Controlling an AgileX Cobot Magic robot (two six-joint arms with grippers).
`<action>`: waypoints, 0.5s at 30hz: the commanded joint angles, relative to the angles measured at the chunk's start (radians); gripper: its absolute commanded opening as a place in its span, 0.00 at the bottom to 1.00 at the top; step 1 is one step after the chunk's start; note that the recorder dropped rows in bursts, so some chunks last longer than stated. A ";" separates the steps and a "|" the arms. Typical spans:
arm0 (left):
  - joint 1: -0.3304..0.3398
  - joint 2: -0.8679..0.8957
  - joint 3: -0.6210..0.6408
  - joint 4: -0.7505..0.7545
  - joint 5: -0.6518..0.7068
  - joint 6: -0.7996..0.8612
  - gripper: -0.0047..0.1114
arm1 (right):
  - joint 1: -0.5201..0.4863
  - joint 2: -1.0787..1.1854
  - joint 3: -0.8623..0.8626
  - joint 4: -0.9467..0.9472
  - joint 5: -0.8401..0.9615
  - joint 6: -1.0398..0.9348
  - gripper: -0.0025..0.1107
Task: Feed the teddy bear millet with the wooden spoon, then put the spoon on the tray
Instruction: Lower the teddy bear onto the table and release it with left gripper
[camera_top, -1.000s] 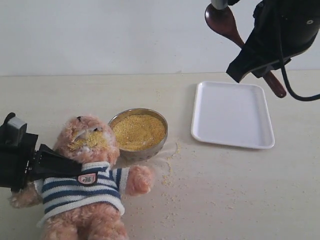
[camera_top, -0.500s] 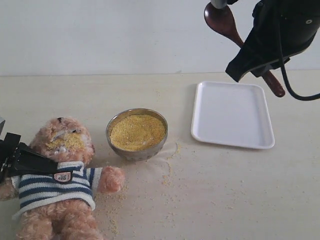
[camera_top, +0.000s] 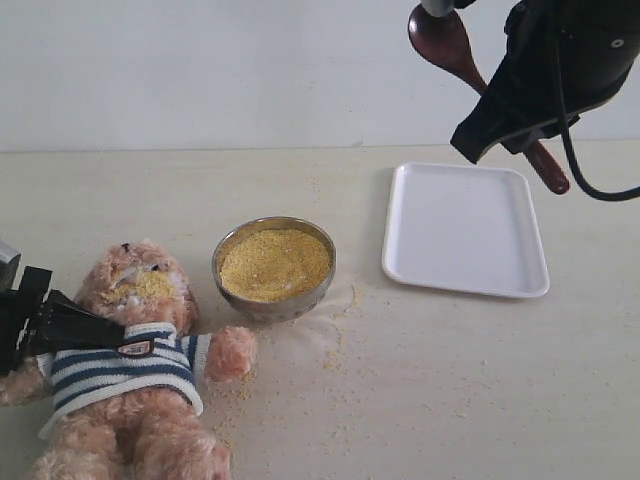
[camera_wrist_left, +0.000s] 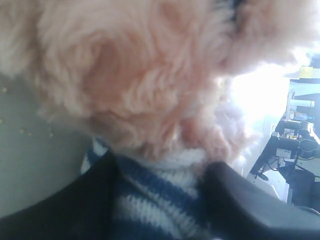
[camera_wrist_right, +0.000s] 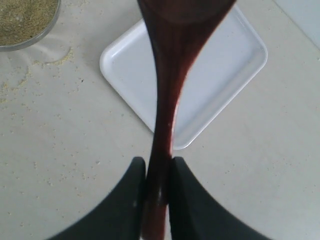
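Exterior view: a small round metal bowl (camera_top: 278, 306) stands on the pale worktop (camera_top: 470, 390), filled nearly to its rim with fine yellow millet (camera_top: 275, 262). Loose grains lie scattered on the worktop just beside the bowl. A flat white rectangular tray (camera_top: 465, 235) lies near the bowl, on its right. On the bowl's left lies the fluffy light-brown teddy bear (camera_top: 130, 350) in a navy-and-white striped shirt, with millet on its muzzle and one paw near the bowl. The left gripper (camera_top: 105, 333) is clamped on the bear's shirt. The right gripper (camera_top: 500, 105) holds the dark reddish-brown wooden spoon (camera_top: 442, 38) in the air, apart from the tray.

Left wrist view: the gripper's (camera_wrist_left: 160, 200) black fingers (camera_wrist_left: 95, 200) press the bear's (camera_wrist_left: 135, 85) striped shirt from both sides.

Right wrist view: the gripper (camera_wrist_right: 157, 180) pinches the spoon's (camera_wrist_right: 167, 100) thin handle tight, over the tray (camera_wrist_right: 220, 65). The bowl (camera_wrist_right: 48, 31) of millet (camera_wrist_right: 22, 15) sits beyond it.
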 joint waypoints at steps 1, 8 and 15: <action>0.003 0.000 -0.002 -0.006 0.019 -0.003 0.13 | -0.007 -0.011 0.000 0.003 -0.003 -0.008 0.02; 0.003 0.000 -0.002 -0.016 0.013 -0.003 0.66 | -0.007 -0.011 0.000 0.005 -0.003 -0.008 0.02; 0.003 0.000 -0.002 -0.032 -0.025 0.016 0.99 | -0.007 -0.011 0.000 0.005 -0.003 -0.008 0.02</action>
